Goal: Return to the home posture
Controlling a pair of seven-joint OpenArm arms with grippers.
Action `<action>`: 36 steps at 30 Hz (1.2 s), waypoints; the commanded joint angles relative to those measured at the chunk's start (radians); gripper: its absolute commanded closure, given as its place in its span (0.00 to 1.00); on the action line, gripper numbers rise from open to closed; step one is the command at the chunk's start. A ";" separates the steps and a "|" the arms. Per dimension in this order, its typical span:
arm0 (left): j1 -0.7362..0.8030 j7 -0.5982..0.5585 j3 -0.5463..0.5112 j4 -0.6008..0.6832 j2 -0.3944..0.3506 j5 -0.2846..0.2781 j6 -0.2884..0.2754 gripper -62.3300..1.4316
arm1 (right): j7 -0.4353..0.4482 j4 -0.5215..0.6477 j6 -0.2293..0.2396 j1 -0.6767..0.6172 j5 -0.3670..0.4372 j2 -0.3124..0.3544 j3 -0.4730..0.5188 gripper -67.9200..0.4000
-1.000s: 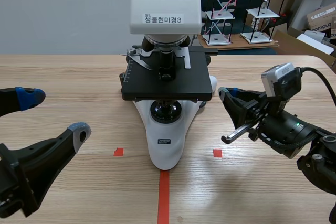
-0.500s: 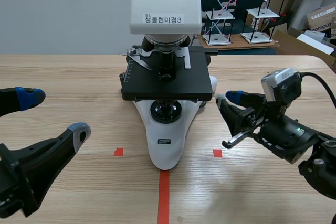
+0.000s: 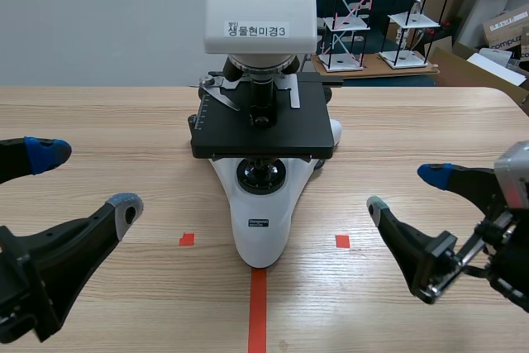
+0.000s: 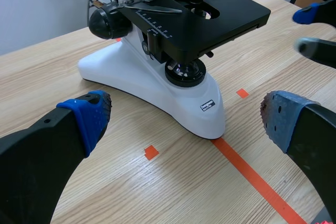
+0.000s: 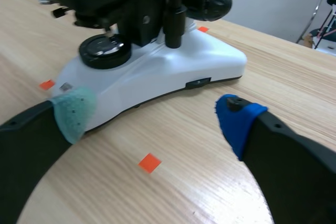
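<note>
— Where are the claws?
— The left claw (image 3: 85,179) hangs low over the worktop's (image 3: 99,113) left side, fingers spread wide. The right claw (image 3: 406,190) is low on the right, gaping too.
— And the microscope (image 3: 260,163)?
— Upright in the middle between them, apart from both claws.

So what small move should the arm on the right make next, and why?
Probably draw the right end effector back a little toward its own side. It is open and empty, and it is apart from the microscope, but it sits closer to the middle than the left end effector, which rests low at its own edge, open too.
</note>
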 commanded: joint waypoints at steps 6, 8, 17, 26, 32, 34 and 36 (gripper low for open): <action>0.000 -0.020 -0.003 0.013 0.003 -0.005 -0.001 0.03 | 0.011 0.172 0.000 -0.181 0.012 0.067 0.105 0.03; 0.000 -0.020 -0.003 0.013 0.003 -0.005 -0.001 0.03 | 0.011 0.217 0.000 -0.237 0.012 0.078 0.135 0.00; 0.000 -0.020 -0.003 0.013 0.003 -0.005 -0.001 0.03 | 0.011 0.381 0.000 -0.425 0.013 0.084 0.275 0.00; 0.000 -0.020 -0.003 0.013 0.003 -0.005 -0.001 0.03 | 0.011 0.452 0.000 -0.494 0.015 0.083 0.329 0.00; 0.000 -0.020 -0.003 0.013 0.003 -0.005 -0.001 0.03 | 0.011 0.452 0.000 -0.494 0.014 0.083 0.329 0.00; 0.000 -0.020 -0.003 0.013 0.003 -0.005 -0.001 0.03 | 0.011 0.452 0.000 -0.494 0.014 0.083 0.329 0.00; 0.000 -0.020 -0.003 0.013 0.003 -0.005 -0.001 0.03 | 0.011 0.452 0.000 -0.494 0.014 0.083 0.329 0.00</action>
